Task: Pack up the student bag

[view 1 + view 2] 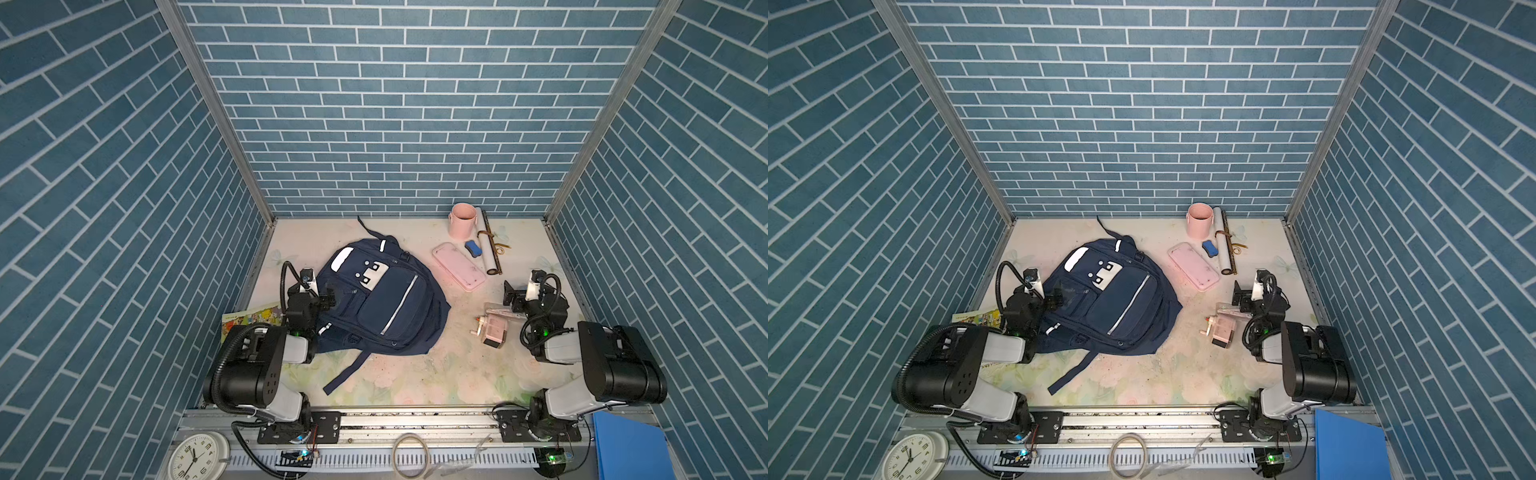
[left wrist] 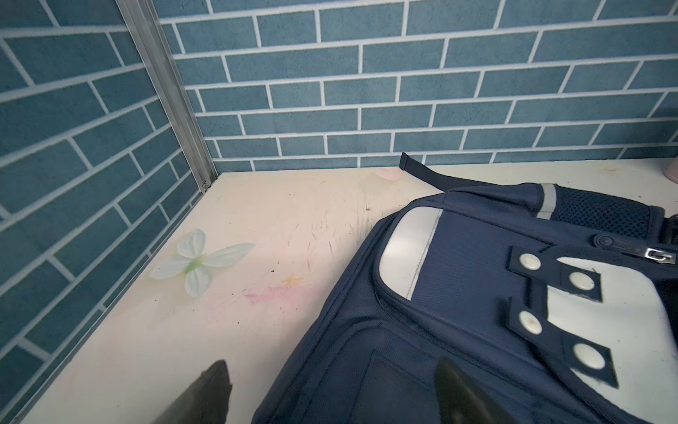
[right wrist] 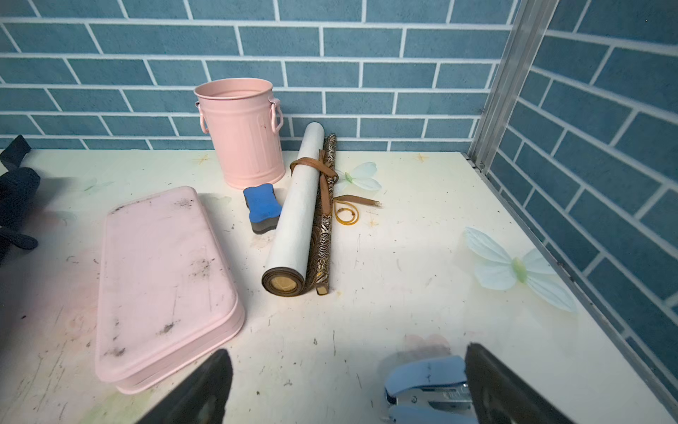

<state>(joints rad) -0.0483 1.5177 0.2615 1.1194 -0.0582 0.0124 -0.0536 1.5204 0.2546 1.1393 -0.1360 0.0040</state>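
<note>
first, my left hand [image 1: 327, 300] and right hand [image 1: 513, 300] gape empty; i'd steady the student bag [image 1: 386, 299] just under the left, unzipping before fetching anything.

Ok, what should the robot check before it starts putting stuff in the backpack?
1. The left hand is open and empty: ok.
2. The right hand is open and empty: ok.
3. The student bag is unzipped: not ok, no opening shows.
4. The pink pencil case is free to grab: ok, nothing lies on it.
5. The picture book is in the clear: not ok, partly under the left arm.
</note>
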